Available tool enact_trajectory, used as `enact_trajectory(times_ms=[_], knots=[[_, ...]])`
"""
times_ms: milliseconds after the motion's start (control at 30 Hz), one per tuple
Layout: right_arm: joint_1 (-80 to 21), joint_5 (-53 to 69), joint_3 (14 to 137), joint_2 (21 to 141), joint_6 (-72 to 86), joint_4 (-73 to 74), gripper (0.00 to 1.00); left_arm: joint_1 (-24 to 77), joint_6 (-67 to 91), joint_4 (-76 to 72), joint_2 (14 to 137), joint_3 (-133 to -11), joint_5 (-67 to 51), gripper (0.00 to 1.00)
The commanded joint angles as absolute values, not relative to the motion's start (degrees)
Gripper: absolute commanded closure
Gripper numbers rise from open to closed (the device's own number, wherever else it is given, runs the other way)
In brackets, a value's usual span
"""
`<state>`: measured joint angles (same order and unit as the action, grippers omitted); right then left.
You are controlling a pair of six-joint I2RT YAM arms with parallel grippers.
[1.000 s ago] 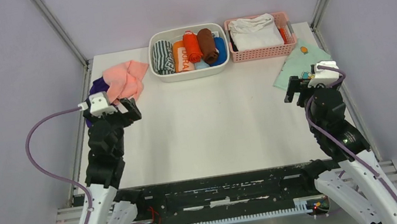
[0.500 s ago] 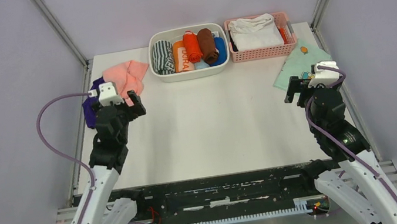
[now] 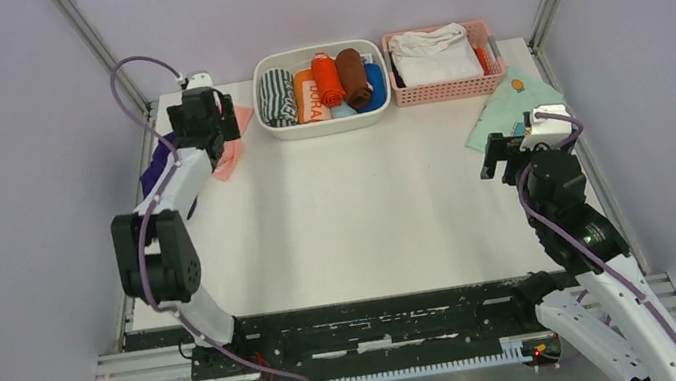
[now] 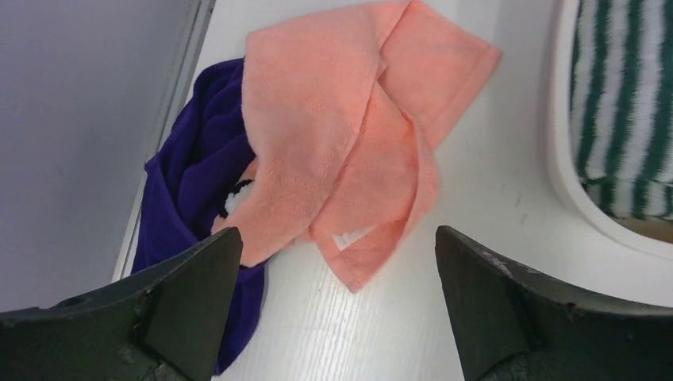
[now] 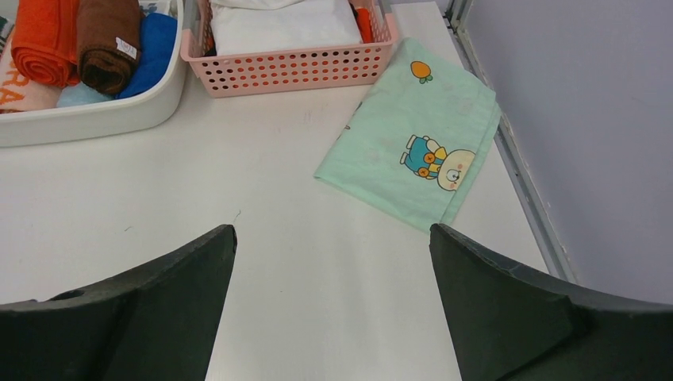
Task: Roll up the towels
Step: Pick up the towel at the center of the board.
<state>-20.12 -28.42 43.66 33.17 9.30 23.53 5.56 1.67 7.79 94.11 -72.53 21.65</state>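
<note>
Towels first: the salmon-pink towel (image 4: 349, 143) and the purple towel (image 4: 198, 182) lie together, unrolled and crumpled, at the ten o'clock corner of the worktop (image 3: 357, 208), near the white tub (image 3: 325, 128) of rolled cloths. The pink one lies over the purple, touching it.

Left hand (image 4: 337, 238): fingers well apart, nothing between them, hovering over the heap. In the wrist view the pink towel lies at twelve o'clock from the gap, its nearest corner reaching roughly to the line between the fingertips. The purple towel lies at ten o'clock and runs down behind the left finger. The pink towel's long axis runs from one o'clock to seven o'clock and it is folded on itself, so it is judged to need spreading flat before a roll can start.

Right hand (image 5: 332, 232): fingers also apart and empty, over bare worktop at the three o'clock edge, well apart from both towels. The mint-green cloth (image 5: 413, 147) lies at one o'clock from it. The left arm is plainly the nearer.

Obscured: most of the purple towel is under the pink one or cut off by the finger. A small white-and-black patch shows where the two meet, possibly a label, but it is too small to tell. In the top view the left arm covers much of the heap.
</note>
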Motion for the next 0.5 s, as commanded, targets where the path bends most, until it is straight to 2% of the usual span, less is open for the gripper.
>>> enact_trajectory(times_ms=[0,233,467], knots=[[-20.04,-26.95,45.78,33.05,9.87,23.30,0.00,5.04,-5.71,11.15,104.56,-82.15,25.58,0.04],[-20.03,-27.19,45.53,33.47,10.15,23.98,0.00,4.53,-11.68,13.10,120.27,-95.24,29.37,0.25],[-20.04,-27.82,45.86,35.17,10.18,24.60,0.00,4.13,-16.66,13.01,130.28,-103.92,32.69,0.34]])
